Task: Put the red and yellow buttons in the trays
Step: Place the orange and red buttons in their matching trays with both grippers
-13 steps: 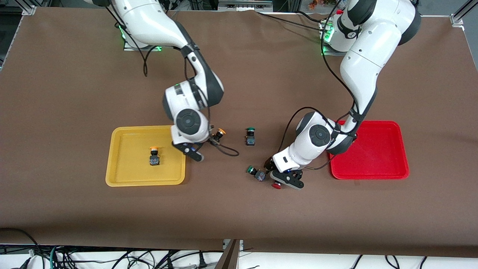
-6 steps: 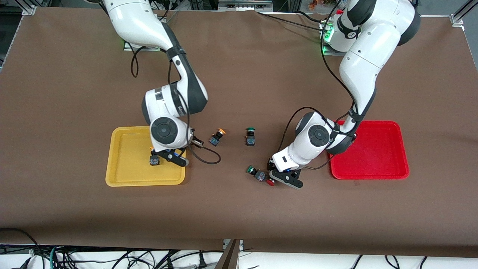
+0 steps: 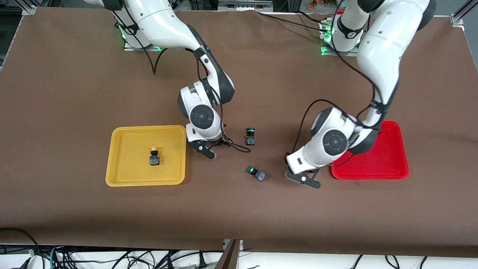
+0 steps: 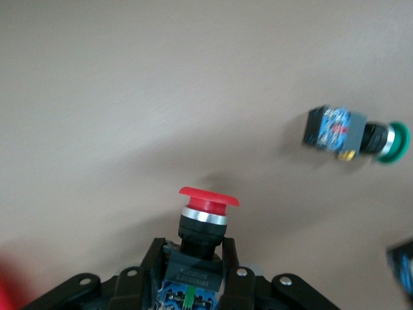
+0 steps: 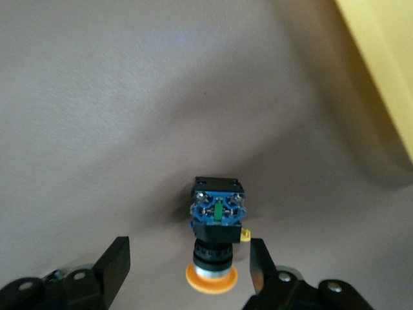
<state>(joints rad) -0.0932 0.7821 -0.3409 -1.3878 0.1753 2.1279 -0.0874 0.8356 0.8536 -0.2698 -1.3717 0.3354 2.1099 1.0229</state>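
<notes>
Left gripper point(image 4: 193, 274) clamps the red button point(image 4: 205, 219) near the red tray point(image 3: 399, 149). Right gripper point(image 5: 187, 271), fingers wide, straddles the yellow button point(image 5: 216, 229) beside the yellow tray point(image 3: 123, 179); an off-centre close could roll it away.

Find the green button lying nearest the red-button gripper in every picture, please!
Front view: green button on the table, beside the left gripper, toward the right arm's end.
Left wrist view: lying on its side, apart from the gripper.
Right wrist view: not in it.
Shared landmark: the left gripper, shut on the red button.
</notes>
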